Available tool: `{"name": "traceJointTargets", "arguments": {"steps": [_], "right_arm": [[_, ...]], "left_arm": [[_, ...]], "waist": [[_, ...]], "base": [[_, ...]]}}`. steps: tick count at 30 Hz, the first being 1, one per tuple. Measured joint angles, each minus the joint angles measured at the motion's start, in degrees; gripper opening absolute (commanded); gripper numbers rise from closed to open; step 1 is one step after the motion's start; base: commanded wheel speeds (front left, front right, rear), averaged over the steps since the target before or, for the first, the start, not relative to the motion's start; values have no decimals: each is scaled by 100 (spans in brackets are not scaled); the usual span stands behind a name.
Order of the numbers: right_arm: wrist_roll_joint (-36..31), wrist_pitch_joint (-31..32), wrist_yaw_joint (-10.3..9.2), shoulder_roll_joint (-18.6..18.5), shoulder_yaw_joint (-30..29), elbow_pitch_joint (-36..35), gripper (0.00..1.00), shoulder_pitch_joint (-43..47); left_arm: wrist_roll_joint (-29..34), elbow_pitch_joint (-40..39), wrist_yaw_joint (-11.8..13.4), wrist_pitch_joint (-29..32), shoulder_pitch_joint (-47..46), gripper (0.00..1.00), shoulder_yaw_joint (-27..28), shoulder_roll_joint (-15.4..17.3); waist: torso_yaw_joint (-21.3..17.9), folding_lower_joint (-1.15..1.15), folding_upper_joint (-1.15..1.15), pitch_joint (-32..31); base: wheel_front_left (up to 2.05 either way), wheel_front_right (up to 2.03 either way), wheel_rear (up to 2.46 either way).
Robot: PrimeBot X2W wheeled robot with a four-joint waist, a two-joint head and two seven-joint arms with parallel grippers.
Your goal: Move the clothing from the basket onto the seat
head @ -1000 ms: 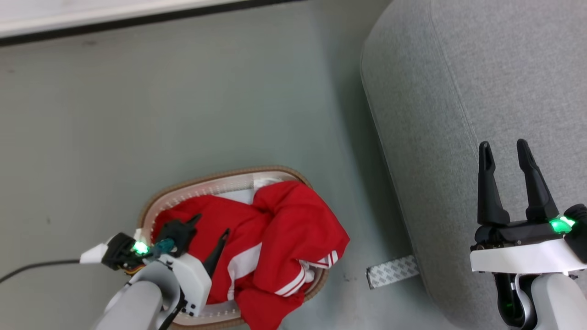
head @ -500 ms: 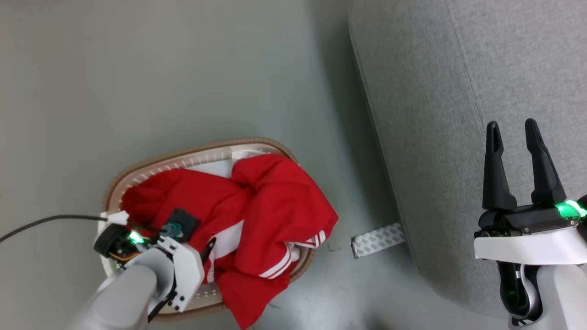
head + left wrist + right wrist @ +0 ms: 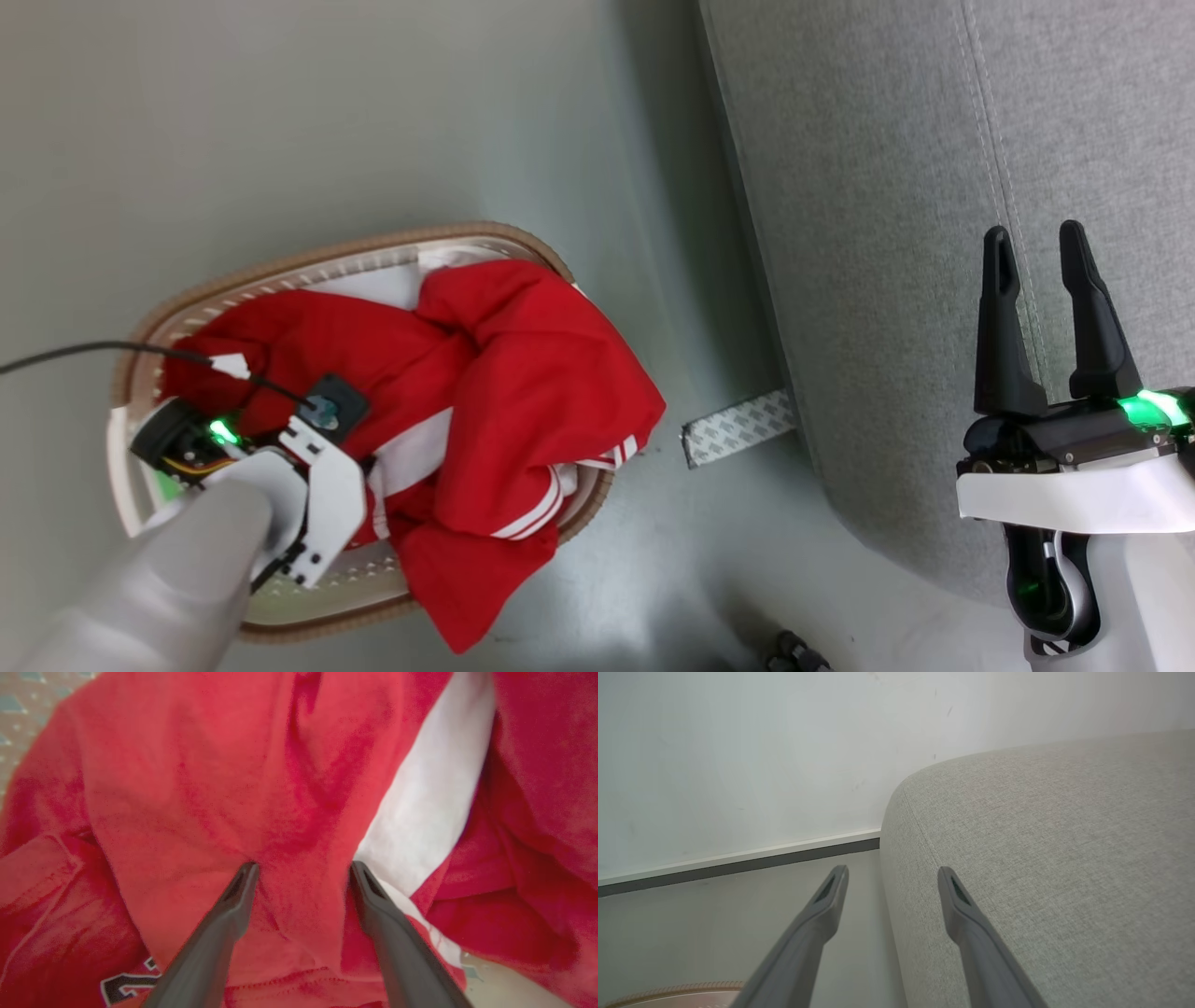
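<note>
A black, white-edged character (image 3: 122,985) on the red clothing (image 3: 187,788), cut off, unreadable

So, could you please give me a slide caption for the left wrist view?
Left gripper, fingers open, tips against the red clothing beside its white band.

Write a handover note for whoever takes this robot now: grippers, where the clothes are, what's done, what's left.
Left gripper: open, fingertips pressing into the red clothing, not closed on it.
Right gripper: open, empty, above the grey sofa.
Clothing: heaped in the white laundry basket on the floor, one fold over its rim.
Done: nothing; no clothing on the visible sofa.
Left: grasp, lift, carry to the sofa, repeat.
</note>
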Motion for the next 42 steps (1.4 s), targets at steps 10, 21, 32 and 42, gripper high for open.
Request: {"name": "traceJointTargets", "arguments": {"steps": [10,21,32,42], "right_arm": [[111,0,0,0,100,29,100,-30],[-97,0,0,2,-35,169,100,-77],[-460,0,0,7,-118,500,100,-2],[-731,0,0,9,-134,909,100,236]], "left_arm": [[-278,274,1,60,-213,0,-472,64],[-745,501,1,-404,-146,0,-543,-303],[-1374,601,1,-1098,337,0,-427,-787],[-2087,77,1,-1552,857,0,-220,-1054]], "waist": [[-169,0,0,179],[5,-1,0,-318],[425,-1,0,-1441],[949,-1,0,-2582]], "base": [[0,0,0],[0,0,0],[0,0,0],[0,0,0]]}}
